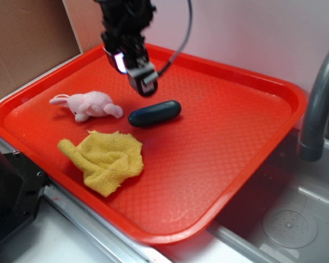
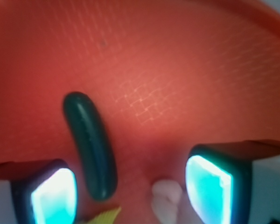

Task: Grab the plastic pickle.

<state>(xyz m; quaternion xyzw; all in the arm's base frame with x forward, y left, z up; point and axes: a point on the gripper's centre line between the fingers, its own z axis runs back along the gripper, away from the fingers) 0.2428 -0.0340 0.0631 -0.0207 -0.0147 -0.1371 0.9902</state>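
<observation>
Red textured plastic tray (image 1: 219,137), beside a grey sink (image 1: 296,219), is being occupied by the dark green capsule-shaped plastic pickle (image 1: 154,113); the black gripper (image 1: 144,81) is being held apart above it.

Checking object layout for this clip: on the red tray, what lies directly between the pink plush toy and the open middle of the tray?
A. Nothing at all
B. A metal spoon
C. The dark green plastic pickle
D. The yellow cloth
C: the plastic pickle lies on the red tray right beside the pink plush toy, on its middle-of-tray side, while the yellow cloth sits nearer the tray's front edge; the open gripper hovers above.
</observation>
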